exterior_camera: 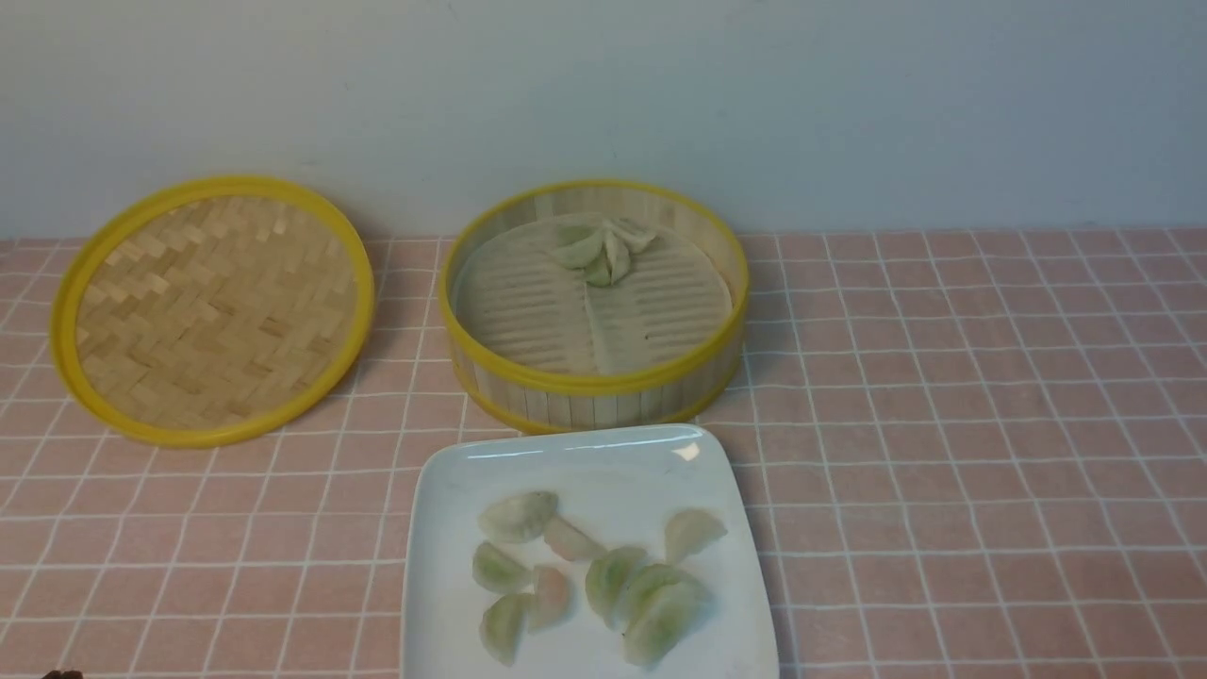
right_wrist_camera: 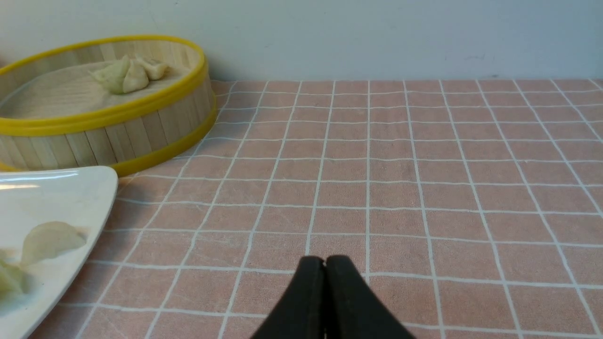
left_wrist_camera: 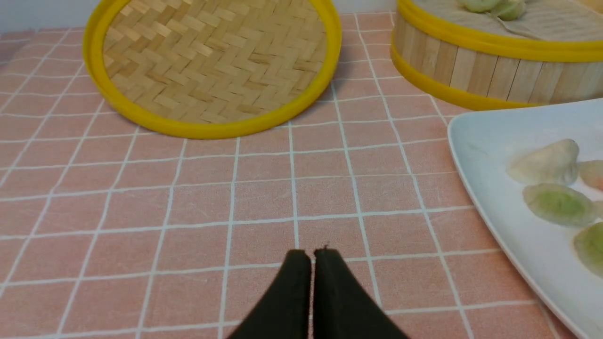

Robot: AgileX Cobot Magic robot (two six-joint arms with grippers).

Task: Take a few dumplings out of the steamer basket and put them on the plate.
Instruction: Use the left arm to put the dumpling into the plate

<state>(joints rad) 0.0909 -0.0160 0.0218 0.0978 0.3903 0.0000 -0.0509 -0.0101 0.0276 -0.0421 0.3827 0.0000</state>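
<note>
You are looking at both arms sitting low over the pink gridded tablecloth (exterior_camera: 943, 424), neither one showing in the front view. The left gripper (left_wrist_camera: 311, 254) is showing its black fingers pressed together on nothing, and the right gripper (right_wrist_camera: 324, 261) is showing the same, tips touching and empty. The steamer basket (exterior_camera: 594, 387) is standing at the back centre with a small clump of dumplings (exterior_camera: 603, 250) lying against its far wall on the ribbed liner. The white square plate (exterior_camera: 585, 453) is sitting just in front of the basket, carrying a loose group of about eight dumplings, some overlapping. The woven lid (exterior_camera: 212, 306) is lying to the basket's left, clear of the work. Judging by the plate, the transfer is looking largely done. Risks if you are going for more: the remaining pieces are sticking together, so one pinch may be lifting several or tearing a skin; reaching over the near wall may be nudging the basket into the plate.
</note>
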